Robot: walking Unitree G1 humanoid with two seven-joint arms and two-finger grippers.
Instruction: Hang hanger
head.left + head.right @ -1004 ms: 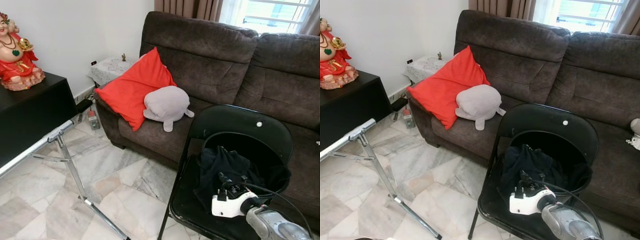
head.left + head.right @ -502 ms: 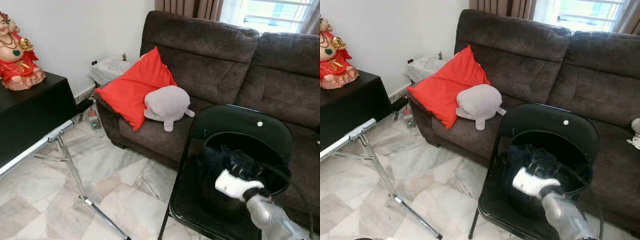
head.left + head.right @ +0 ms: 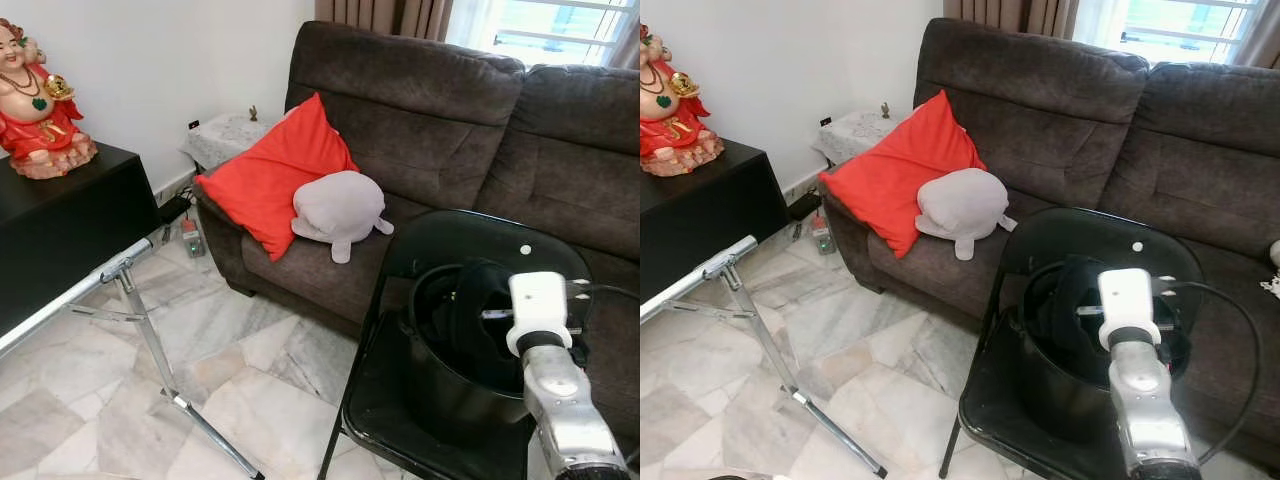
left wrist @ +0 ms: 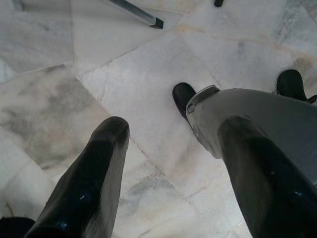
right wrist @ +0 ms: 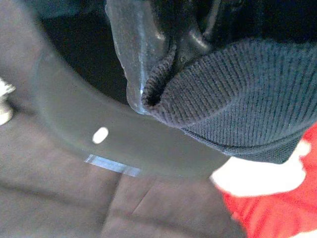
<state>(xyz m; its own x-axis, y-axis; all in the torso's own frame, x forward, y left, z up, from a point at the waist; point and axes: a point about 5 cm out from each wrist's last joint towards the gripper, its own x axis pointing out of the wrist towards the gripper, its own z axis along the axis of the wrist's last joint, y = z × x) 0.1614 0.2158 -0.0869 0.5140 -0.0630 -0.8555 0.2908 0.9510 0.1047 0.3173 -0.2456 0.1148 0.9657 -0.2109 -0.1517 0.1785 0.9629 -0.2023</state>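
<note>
- Sofa (image 3: pixel 450 130): a brown sofa is set against the wall under a window; a red cushion (image 3: pixel 275 185) and a grey plush (image 3: pixel 338 208) are leaned on its seat.
- Table (image 3: pixel 60 235): a black table is placed on the robot's left, bearing a red figurine (image 3: pixel 40 100); a metal rack (image 3: pixel 140 330) is stood on the marble floor beside it.
- Chair (image 3: pixel 470 250): a black folding chair is set before the sofa, so that the basket (image 3: pixel 440 375) on its seat is brought within reach.
- Garment (image 5: pixel 237 99): a dark knitted garment is lifted above the basket rim. No hanger can be made out; it is judged to be hidden within the fabric.
- Right gripper (image 5: pixel 163 64): raised over the basket, its fingers are pinched on the garment's hem, presumably so that it can be carried to the rack.
- Left gripper (image 4: pixel 173 148): hung idle over the floor, with its fingers spread.
</note>
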